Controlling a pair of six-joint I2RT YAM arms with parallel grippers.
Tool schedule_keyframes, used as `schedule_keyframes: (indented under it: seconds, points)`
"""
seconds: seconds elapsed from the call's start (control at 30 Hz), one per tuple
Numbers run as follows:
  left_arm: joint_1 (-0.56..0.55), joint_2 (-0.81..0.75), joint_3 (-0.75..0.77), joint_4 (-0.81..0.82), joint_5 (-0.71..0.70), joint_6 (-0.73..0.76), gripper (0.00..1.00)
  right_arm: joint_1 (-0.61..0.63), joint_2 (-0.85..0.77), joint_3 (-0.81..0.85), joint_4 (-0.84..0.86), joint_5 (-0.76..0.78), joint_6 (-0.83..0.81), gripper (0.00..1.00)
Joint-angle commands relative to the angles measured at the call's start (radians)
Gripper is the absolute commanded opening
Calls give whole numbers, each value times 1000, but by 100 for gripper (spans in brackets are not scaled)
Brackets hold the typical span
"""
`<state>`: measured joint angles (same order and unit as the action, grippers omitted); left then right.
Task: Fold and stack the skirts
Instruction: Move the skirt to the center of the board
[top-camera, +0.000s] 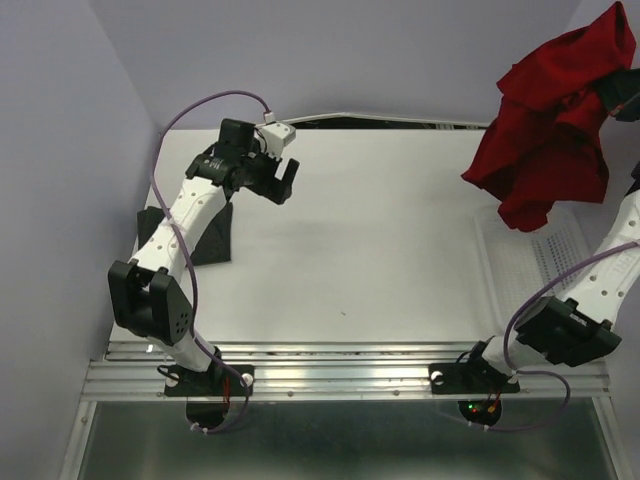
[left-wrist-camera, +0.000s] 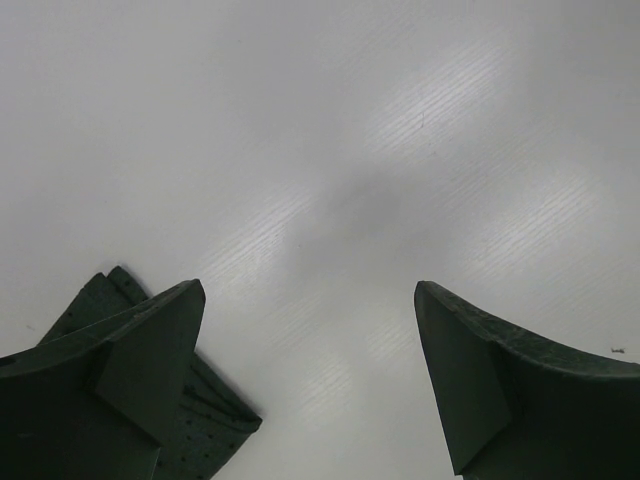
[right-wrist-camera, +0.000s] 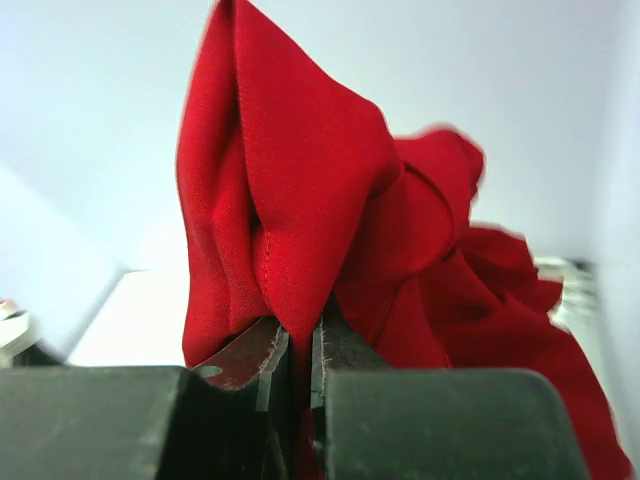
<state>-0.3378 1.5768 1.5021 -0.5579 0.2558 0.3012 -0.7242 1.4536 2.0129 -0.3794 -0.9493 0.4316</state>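
Seemingly halfway: grey skirt (top-camera: 212, 238) folded at left; red skirt (top-camera: 548, 130) pinched aloft upper right by right pincer (right-wrist-camera: 300, 345), not yet folded or stacked; left pincer (left-wrist-camera: 310, 290) spread.

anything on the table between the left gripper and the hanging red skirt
Nothing: the top view shows only bare white table between the open left gripper and the red skirt.

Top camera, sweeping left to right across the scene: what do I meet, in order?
Dark grey skirt, lying flat at far left → left end effector, open and empty → red skirt, hanging bunched in the air at the right.
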Motion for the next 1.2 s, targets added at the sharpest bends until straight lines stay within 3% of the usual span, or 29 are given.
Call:
schedule_keyframes:
  seconds: [0.0, 0.13, 0.2, 0.4, 0.53, 0.77, 0.93, 1.13, 1.17]
  points:
    - [86, -15, 76, 23, 135, -62, 98, 127, -30, -75, 527, -152, 293, 1]
    - [146, -27, 86, 47, 240, -89, 98, 375, -84, -181, 556, -92, 202, 1]
    - [158, -31, 87, 50, 260, -91, 98, 536, -75, -186, 447, -16, 90, 1]
    - [181, -67, 63, 67, 269, -93, 98, 808, 17, -192, 191, 134, -171, 1]
    - [201, -100, 26, 84, 275, -90, 98, 971, 47, -377, 132, 231, -306, 1]
    - [221, -136, -32, 32, 287, -25, 98, 1083, 132, -625, 140, 304, -402, 1]
    - [241, -167, -40, -14, 380, 28, 95, 1094, 201, -553, 88, 242, -419, 1]
    - [241, -242, -111, 4, 586, 116, 92, 1241, 384, -376, -36, 192, -519, 1]
    - [241, -274, -127, 25, 620, 143, 92, 1262, 416, -358, -68, 182, -522, 10]
